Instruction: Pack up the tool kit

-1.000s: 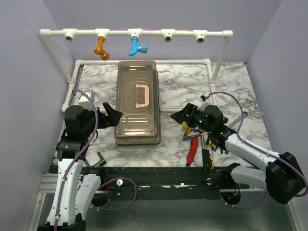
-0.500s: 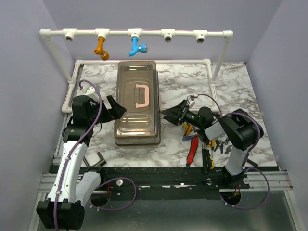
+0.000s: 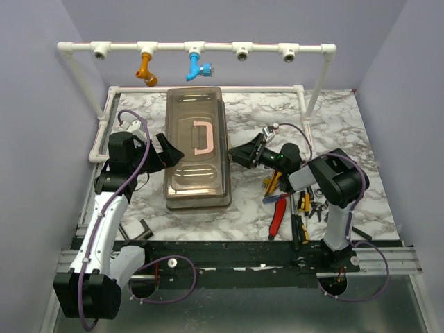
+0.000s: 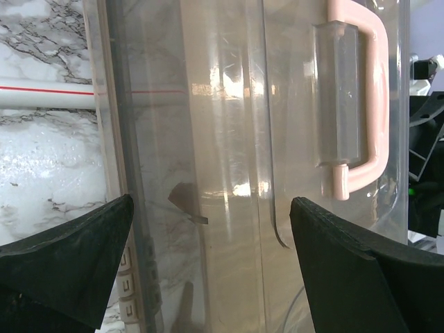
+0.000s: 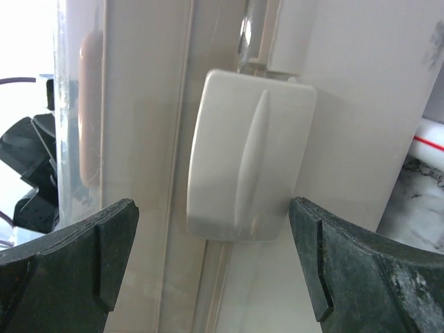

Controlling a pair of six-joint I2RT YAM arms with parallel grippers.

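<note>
Centrally on the white marbled table [image 3: 333, 125] sits the large rectangular smoky-lidded plastic toolbox [image 3: 198, 156], shut. Left gripper [image 3: 172, 154], fingers apart, faces its left side; right gripper [image 3: 241, 154], likewise apart, frames the beige plastic latch [image 5: 246, 163], perhaps touching it.

Closed toolbox [image 3: 198, 149] lying flat mid-table, smoky brown lid, pink handle [image 3: 204, 137], hand tools [image 3: 290, 208] scattered right

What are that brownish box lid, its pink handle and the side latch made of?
The lid looks like glossy translucent plastic: tinted brown, with glare, and see-through. The handle seems to be opaque pink plastic, smooth and moulded. The latch looks like matte beige plastic with a moulded ridge.
</note>
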